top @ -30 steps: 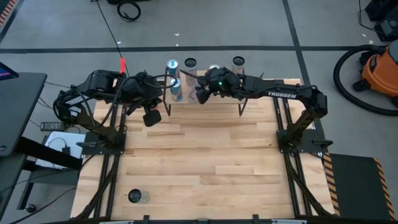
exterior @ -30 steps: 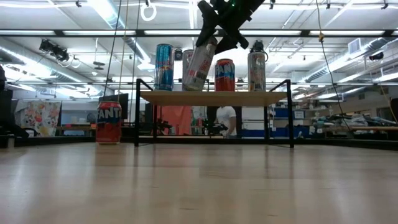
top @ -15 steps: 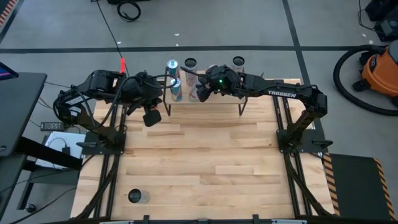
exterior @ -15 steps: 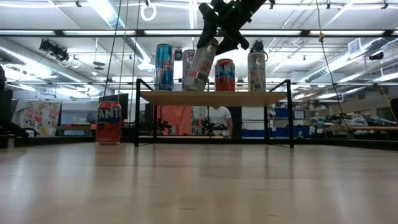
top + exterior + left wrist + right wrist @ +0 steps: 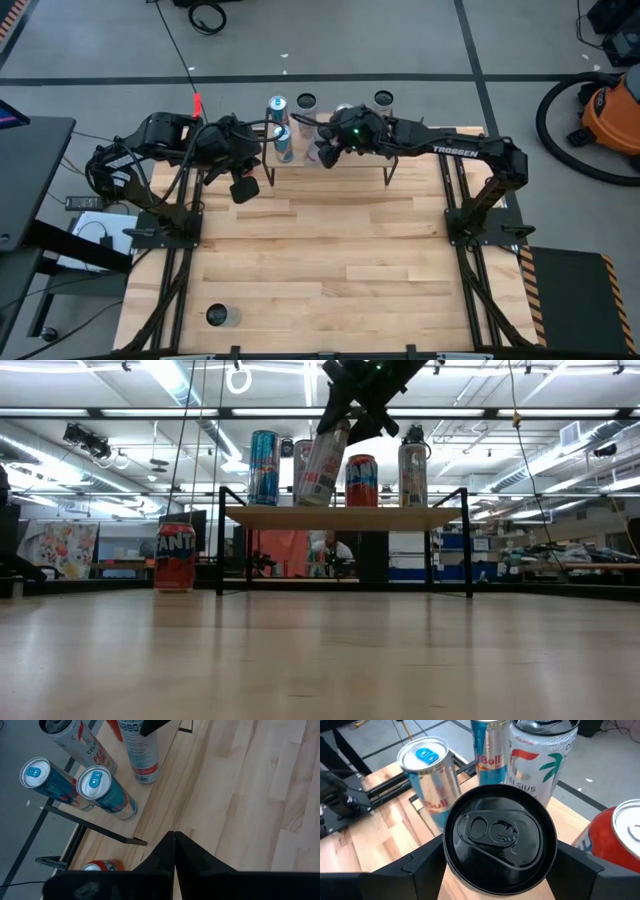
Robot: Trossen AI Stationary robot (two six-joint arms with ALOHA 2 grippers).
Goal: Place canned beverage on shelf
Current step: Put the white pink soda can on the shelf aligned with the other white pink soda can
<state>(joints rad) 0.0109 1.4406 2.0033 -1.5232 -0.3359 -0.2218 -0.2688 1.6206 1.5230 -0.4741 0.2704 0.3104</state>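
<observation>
Eight cans in all: two blue Red Bull cans, one white Celsius can, one red can and one silver can on the shelf, one dark-topped can tilted above it, and one orange Fanta can and another dark-topped can on the tabletop. One shelf, on four black legs. Two robot arms, a left arm and a right arm. One person in the room behind. One orange vacuum on the floor
</observation>
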